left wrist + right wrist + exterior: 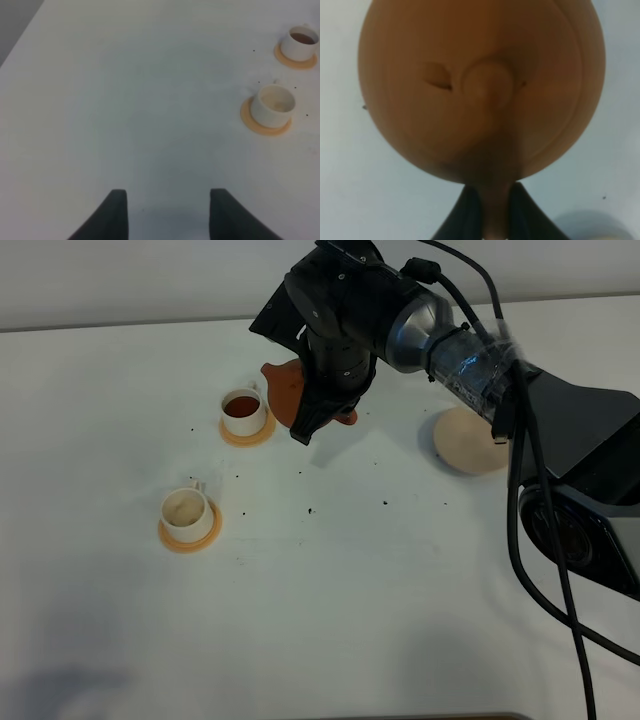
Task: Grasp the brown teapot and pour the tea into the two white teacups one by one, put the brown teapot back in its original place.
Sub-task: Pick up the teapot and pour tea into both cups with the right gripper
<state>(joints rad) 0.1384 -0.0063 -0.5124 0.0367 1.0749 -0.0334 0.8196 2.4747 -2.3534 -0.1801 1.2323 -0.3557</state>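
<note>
Left gripper [167, 202] idle, fingers [118, 212] spread apart over bare worktop [125, 100]. Nearer white teacup [190, 523] looks empty, farther teacup [246, 426] holds dark tea [241, 405], so I'd pour the nearer next: spout over its rim, tip slowly, avoid dragging the saucer [170, 539]. Right gripper [495, 215] fingers clamped on the handle of the brown teapot [284, 390], held just right of the filled cup; pale disc [470, 440] further right has nothing on it.

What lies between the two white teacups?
Only bare table with a few dark specks separates the filled teacup and the other teacup, seen in the exterior high and left wrist views.
</note>
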